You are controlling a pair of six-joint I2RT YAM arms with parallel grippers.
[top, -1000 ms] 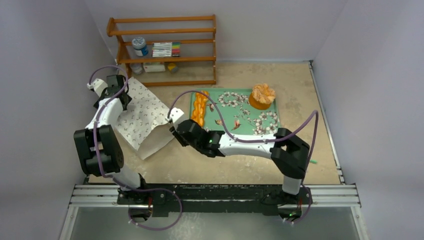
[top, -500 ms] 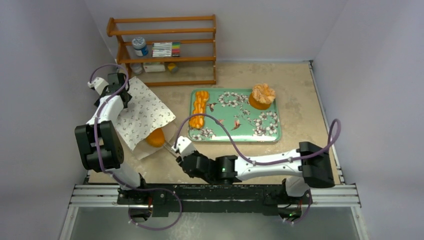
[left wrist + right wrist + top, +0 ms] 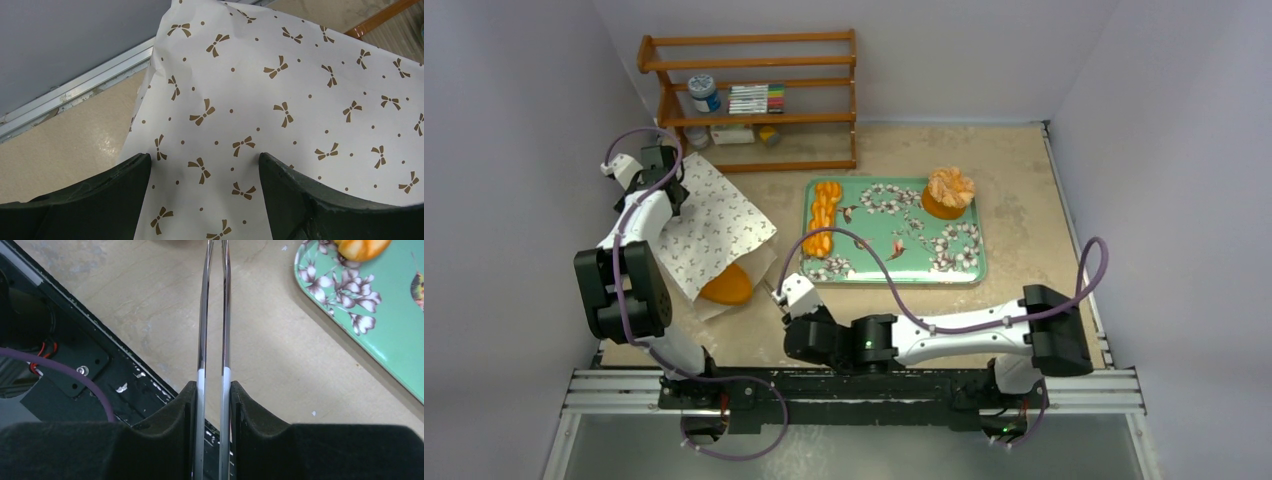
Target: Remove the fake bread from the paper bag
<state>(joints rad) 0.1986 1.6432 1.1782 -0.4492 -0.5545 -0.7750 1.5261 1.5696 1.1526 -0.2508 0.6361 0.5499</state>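
The paper bag point(image 3: 714, 225) point(image 3: 280, 75), white with small brown bows, lies at the left with its mouth toward me. An orange loaf of fake bread point(image 3: 727, 286) pokes out of that mouth. My left gripper point(image 3: 664, 165) point(image 3: 205, 157) sits on the bag's far end, jaws wide, with flat paper spanning between them. My right gripper point(image 3: 792, 297) point(image 3: 215, 385) is shut on metal tongs point(image 3: 202, 315), just right of the loaf. The tong tips run out of the wrist view. A braided loaf point(image 3: 822, 218) point(image 3: 362, 246) and a ruffled pastry point(image 3: 949, 190) lie on the tray.
The green floral tray point(image 3: 924, 265) point(image 3: 395, 340) is right of centre. A wooden shelf point(image 3: 754, 100) with small items stands at the back. The black base rail point(image 3: 854, 385) point(image 3: 75, 350) runs close under my right wrist. Grey walls close in on both sides.
My right arm drew back from the bag's mouth toward the near rail with the tongs. The orange loaf came out of the bag's mouth. The left arm stayed put.
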